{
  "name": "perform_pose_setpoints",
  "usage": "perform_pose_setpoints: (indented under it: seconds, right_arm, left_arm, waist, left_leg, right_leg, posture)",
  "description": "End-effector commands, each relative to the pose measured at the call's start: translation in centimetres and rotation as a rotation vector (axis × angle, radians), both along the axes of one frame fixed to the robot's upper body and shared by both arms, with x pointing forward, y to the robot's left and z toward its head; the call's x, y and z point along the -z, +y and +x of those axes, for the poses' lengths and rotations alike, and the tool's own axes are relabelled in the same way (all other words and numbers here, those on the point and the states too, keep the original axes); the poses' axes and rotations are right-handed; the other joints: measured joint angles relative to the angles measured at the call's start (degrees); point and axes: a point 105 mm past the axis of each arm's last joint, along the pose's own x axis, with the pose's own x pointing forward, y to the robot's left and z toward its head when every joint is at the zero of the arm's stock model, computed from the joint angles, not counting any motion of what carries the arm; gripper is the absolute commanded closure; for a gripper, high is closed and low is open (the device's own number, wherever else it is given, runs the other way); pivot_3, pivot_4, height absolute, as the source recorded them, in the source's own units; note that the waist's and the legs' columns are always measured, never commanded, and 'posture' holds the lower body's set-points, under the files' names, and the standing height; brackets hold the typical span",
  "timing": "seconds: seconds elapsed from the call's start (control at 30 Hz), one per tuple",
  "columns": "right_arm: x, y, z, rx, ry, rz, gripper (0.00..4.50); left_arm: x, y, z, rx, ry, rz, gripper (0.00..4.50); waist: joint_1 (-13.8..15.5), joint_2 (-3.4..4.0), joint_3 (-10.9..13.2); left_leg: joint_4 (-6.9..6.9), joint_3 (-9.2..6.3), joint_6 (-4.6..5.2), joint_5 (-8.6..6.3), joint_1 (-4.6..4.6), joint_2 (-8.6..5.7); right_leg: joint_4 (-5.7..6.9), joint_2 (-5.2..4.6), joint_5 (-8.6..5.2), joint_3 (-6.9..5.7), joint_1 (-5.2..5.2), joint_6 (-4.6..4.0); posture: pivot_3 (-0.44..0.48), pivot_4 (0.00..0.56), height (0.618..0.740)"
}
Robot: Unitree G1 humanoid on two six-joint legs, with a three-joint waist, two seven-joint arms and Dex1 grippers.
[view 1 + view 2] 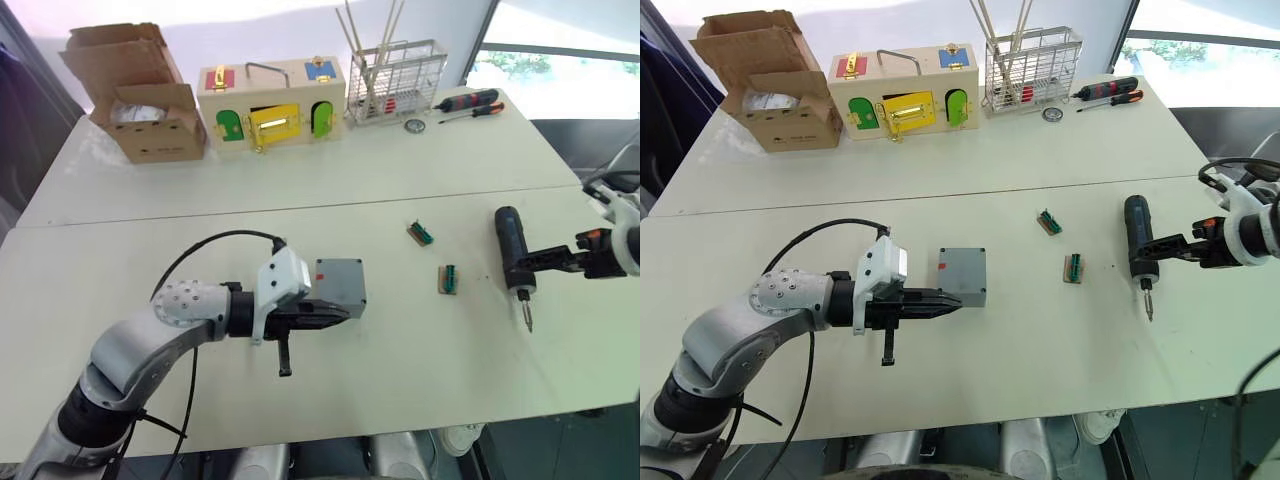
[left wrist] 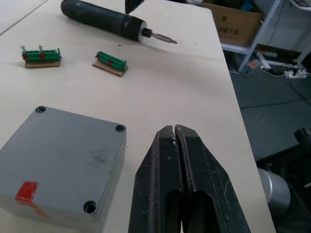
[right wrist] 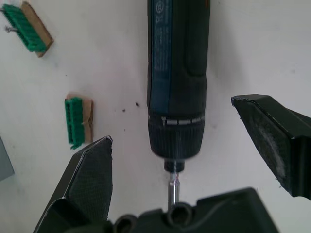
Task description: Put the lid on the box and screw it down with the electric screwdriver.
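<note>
I see the white table (image 1: 330,200) with the grey box (image 1: 340,287), lid on, near its middle. My left gripper (image 1: 335,314), fingers pressed together, sits just beside it. The electric screwdriver (image 1: 514,260) lies flat on the right, its bit pointing toward me, between my right gripper's (image 3: 192,160) spread fingers.

You are looking at the box (image 1: 340,286) sitting on the near table (image 1: 400,370), lid (image 2: 68,155) on top, just right of the left gripper (image 1: 335,314). Two terminal blocks (image 1: 448,279) are lying to its right, between it and the electric screwdriver (image 1: 513,262), which the right gripper (image 3: 187,165) is straddling. Behind, on the far table (image 1: 480,160), a cardboard box (image 1: 140,95), a wooden box (image 1: 272,103), a wire basket (image 1: 397,80) and hand screwdrivers (image 1: 468,103) are lining up left to right.
</note>
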Motion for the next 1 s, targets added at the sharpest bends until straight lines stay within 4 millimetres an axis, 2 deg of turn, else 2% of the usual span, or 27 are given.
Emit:
perform_pose_setpoints:
  seconds: [0.03, 0.27, 0.37, 0.57, 0.67, 0.73, 0.83, 0.93, 1.0]
  right_arm:
    - [-0.3, -0.4, 1.3, -0.013, -0.003, -0.035, 0.02]
    - [2.5, -0.2, 1.7, -0.135, 0.136, -0.155, 0.02]
    - [3.5, -0.3, 1.1, -0.217, 0.217, -0.202, 0.73]
    - [4.7, -0.6, 0.7, -0.237, 0.260, -0.222, 2.62]
    - [4.7, -0.8, 0.8, -0.218, 0.231, -0.206, 2.64]
    - [3.4, -0.8, 2.2, -0.195, 0.107, -0.214, 2.64]
    - [0.2, -0.8, 4.8, -0.133, -0.120, -0.240, 2.64]
    - [-4.7, -0.8, 6.5, -0.082, -0.354, -0.244, 2.64]
    - [-7.3, -0.7, 6.7, -0.051, -0.479, -0.224, 2.64]
  left_arm:
    - [-0.6, 0.2, -0.6, -0.030, -0.029, -0.014, 4.50]
    - [-0.5, 0.4, -0.8, -0.076, -0.023, -0.011, 4.50]
    - [-0.4, 0.7, -0.8, -0.091, -0.021, -0.001, 4.50]
    - [-0.3, 1.0, -0.6, -0.107, -0.018, 0.010, 4.50]
    - [-0.2, 1.5, -0.3, -0.115, -0.013, 0.023, 4.50]
    - [-0.1, 2.3, 0.2, -0.130, -0.008, 0.041, 4.50]
    - [0.0, 3.7, 0.8, -0.142, -0.006, 0.070, 4.50]
    - [-0.7, 4.7, 1.8, -0.150, 0.000, 0.060, 4.50]
    - [-1.1, 5.2, 2.4, -0.154, 0.003, 0.052, 4.50]
  waist:
    - [-0.09, 0.00, 0.00]
    - [-0.06, -0.03, -0.02]
    - [-0.04, -0.05, -0.04]
    - [-0.01, -0.16, -0.11]
    - [0.05, -0.29, -0.18]
    - [-0.04, -0.34, -0.21]
    - [-0.29, -0.29, -0.18]
    - [-0.44, 0.03, -0.01]
    - [-0.35, 0.29, 0.14]
  left_leg:
    - [0.01, 0.02, -0.06, 0.03, -0.01, 0.00]
    - [0.02, -0.02, -0.17, 0.09, -0.02, -0.04]
    - [0.02, -0.05, -0.19, 0.10, 0.00, -0.04]
    - [0.01, -0.17, -0.25, 0.13, 0.01, -0.04]
    - [0.01, -0.23, -0.28, 0.14, 0.01, -0.05]
    - [0.01, -0.25, -0.28, 0.15, 0.01, -0.06]
    - [0.02, -0.17, -0.30, 0.16, 0.03, -0.08]
    - [-0.01, -0.04, -0.29, 0.16, 0.02, -0.08]
    - [-0.06, -0.01, -0.29, 0.16, -0.10, -0.07]
  right_leg:
    - [0.01, 0.00, 0.00, 0.01, -0.02, 0.00]
    - [0.04, -0.01, 0.00, 0.01, -0.02, 0.00]
    - [0.04, 0.00, 0.01, 0.00, -0.01, 0.00]
    - [0.05, 0.03, 0.00, -0.08, 0.02, 0.00]
    - [0.05, 0.03, 0.00, -0.12, 0.07, -0.01]
    - [0.05, 0.04, 0.00, -0.13, 0.07, -0.01]
    - [0.05, 0.02, 0.01, -0.04, 0.07, -0.03]
    - [0.07, 0.00, 0.01, 0.08, -0.05, -0.02]
    - [0.11, 0.00, 0.01, 0.10, -0.24, -0.02]
  posture:
    - [0.000, 0.150, 0.739]
    - [0.000, 0.150, 0.739]
    - [0.000, 0.150, 0.739]
    - [0.000, 0.150, 0.739]
    - [0.000, 0.150, 0.739]
    - [0.000, 0.150, 0.739]
    - [0.000, 0.150, 0.739]
    - [0.000, 0.150, 0.739]
    - [0.000, 0.150, 0.739]
